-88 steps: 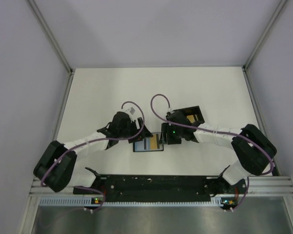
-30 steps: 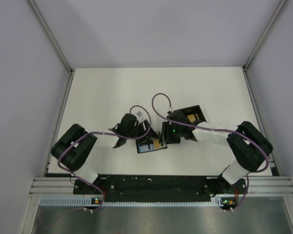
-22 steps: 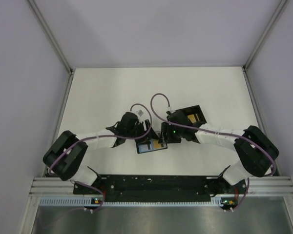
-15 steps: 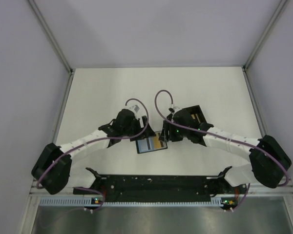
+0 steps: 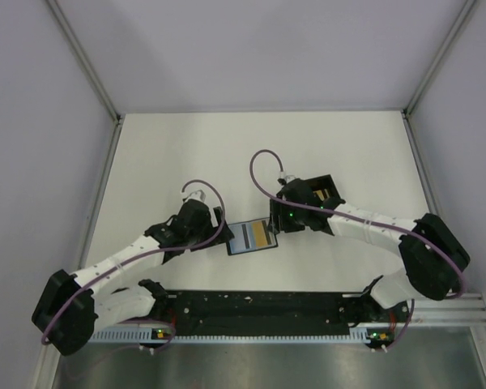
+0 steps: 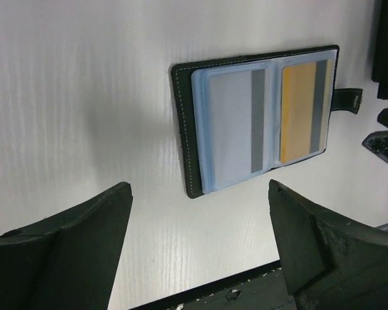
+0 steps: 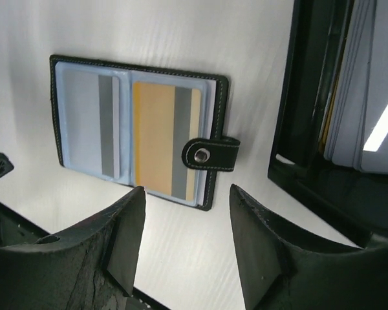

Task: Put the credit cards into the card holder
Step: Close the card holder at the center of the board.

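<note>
The card holder [image 5: 252,237] lies open and flat on the white table, a black case with clear sleeves. It shows in the left wrist view [image 6: 258,116] and the right wrist view [image 7: 136,132]. A pale blue card [image 6: 233,132] sits in one sleeve and an orange card [image 6: 302,110] in the other. Its snap strap [image 7: 210,154] folds over the orange side. My left gripper [image 5: 213,228] is open and empty, just left of the holder. My right gripper [image 5: 273,226] is open and empty at the holder's right edge.
An open black box [image 5: 321,193] stands behind the right gripper, holding several cards [image 7: 365,90]. The black base rail [image 5: 259,306] runs along the table's near edge. Grey walls enclose the table on three sides.
My left arm has drawn back to the left and toward the near edge, off the holder. The right gripper stays by the holder's right edge. The holder lies open with both cards showing.
</note>
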Robot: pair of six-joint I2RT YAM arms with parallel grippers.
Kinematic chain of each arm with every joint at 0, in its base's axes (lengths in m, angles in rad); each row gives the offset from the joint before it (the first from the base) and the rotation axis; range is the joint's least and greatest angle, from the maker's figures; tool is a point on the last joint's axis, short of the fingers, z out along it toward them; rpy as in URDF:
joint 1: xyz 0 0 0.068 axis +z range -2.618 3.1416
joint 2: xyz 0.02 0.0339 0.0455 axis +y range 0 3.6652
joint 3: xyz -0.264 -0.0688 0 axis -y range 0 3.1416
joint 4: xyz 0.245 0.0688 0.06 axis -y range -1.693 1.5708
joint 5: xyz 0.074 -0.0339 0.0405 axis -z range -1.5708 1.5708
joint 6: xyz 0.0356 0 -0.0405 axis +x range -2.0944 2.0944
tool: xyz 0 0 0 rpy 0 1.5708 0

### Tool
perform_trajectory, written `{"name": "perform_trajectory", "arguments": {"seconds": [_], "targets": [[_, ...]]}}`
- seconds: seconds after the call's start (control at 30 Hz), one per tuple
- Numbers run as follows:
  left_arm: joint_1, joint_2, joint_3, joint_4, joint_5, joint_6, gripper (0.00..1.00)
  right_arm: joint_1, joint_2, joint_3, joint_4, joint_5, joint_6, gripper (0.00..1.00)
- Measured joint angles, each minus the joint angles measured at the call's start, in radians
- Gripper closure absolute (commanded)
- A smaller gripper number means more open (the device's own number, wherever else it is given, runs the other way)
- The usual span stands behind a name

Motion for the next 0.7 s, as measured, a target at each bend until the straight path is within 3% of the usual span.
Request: {"name": "perform_trajectory", "arguments": {"seconds": [0.37,0.5,0.7], "targets": [[0.005,-0.003,-0.093,0.003,-0.013,-0.028,0.12,-0.110,0.056,0.043,-0.032,0.064,-0.032,0.45],[0.006,0.021,-0.103,0.064,0.012,-0.034,0.18,-0.135,0.054,0.040,-0.043,0.058,-0.074,0.45],[0.007,0.092,-0.103,0.181,0.088,-0.048,0.28,-0.137,0.046,0.034,-0.018,-0.075,-0.092,0.45]]}}
